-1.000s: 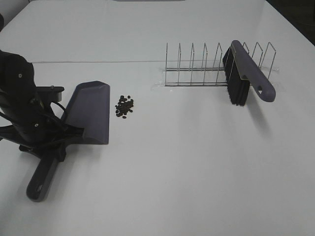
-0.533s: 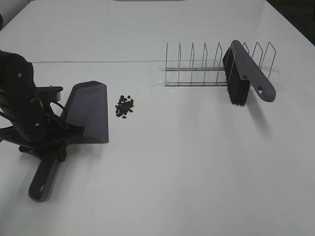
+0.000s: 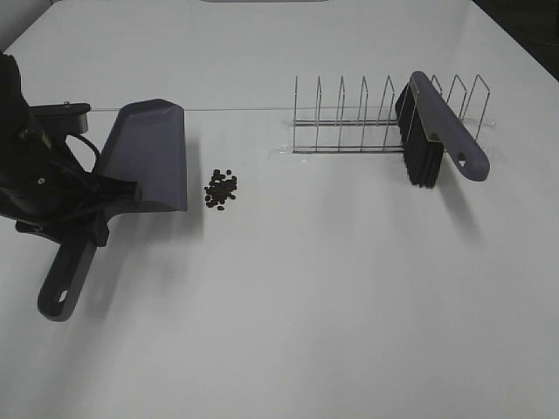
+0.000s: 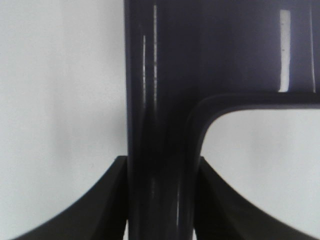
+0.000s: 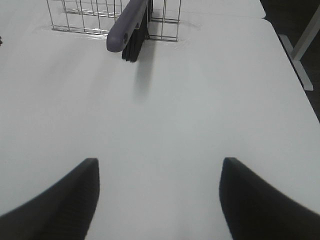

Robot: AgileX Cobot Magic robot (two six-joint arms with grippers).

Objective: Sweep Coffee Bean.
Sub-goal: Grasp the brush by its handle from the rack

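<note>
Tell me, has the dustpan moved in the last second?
Yes. The dustpan has been lifted off the table: its near corner, earlier well past the coffee beans, now appears roughly level with them in the picture.

The white table [image 3: 349, 332] carries the coffee bean [image 3: 220, 189] cluster and a wire rack [image 3: 349, 149].

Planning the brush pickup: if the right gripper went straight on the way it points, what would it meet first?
Likely the bare table: the open right gripper seems angled down at it. Farther on stands the brush in the wire rack, slightly off its line; depth is unclear.
</note>
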